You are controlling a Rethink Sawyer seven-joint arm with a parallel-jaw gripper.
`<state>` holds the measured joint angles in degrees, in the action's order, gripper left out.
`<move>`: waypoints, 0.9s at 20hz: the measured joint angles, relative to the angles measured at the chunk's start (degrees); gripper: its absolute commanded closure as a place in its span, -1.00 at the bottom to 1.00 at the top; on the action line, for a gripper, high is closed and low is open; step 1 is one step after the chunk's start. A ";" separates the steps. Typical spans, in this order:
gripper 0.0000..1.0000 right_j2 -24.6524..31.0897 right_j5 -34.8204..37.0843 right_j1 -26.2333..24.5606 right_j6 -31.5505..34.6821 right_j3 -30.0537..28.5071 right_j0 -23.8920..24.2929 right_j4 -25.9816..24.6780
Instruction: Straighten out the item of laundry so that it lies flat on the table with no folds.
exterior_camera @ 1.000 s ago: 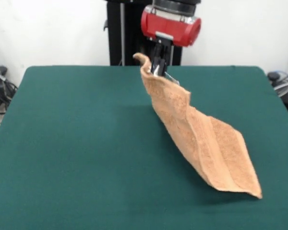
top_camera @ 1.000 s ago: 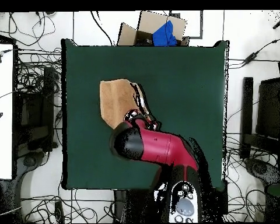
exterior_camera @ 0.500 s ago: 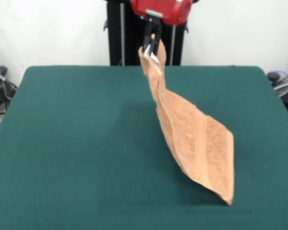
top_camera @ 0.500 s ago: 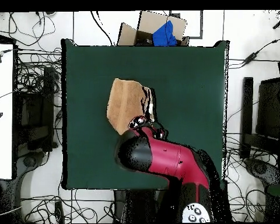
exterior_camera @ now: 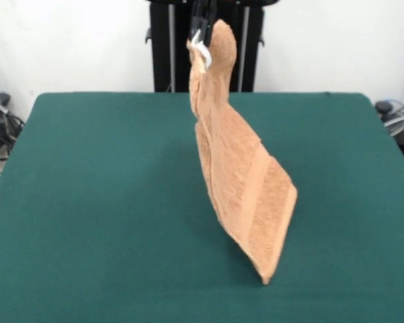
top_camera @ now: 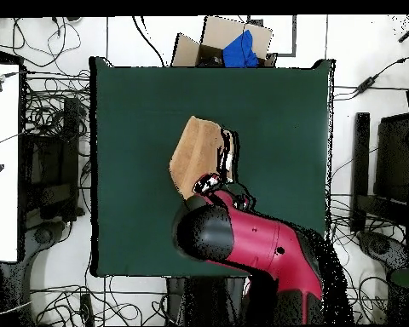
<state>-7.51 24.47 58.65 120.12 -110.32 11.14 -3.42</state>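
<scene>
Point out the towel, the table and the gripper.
towel (exterior_camera: 246, 182), front view, middle of the hanging cloth.
table (exterior_camera: 94, 202), front view, bare green surface.
gripper (exterior_camera: 200, 35), front view, tips at the towel's top corner.

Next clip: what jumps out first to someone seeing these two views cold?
The orange-brown towel hangs steeply above the middle of the green table, pinched at its top corner by the gripper at the front view's top edge; only its lowest corner is near the cloth. From overhead, the red and black arm reaches in from the bottom, covering the towel's near end.
</scene>
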 measured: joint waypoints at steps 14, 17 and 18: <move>1.00 0.08 5.82 4.05 0.00 0.02 0.81 -0.02; 1.00 0.13 6.87 4.56 0.00 0.01 1.38 -0.04; 1.00 0.15 7.07 4.71 0.00 0.01 1.49 -0.04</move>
<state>-7.37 31.54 63.36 120.12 -110.31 12.64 -3.46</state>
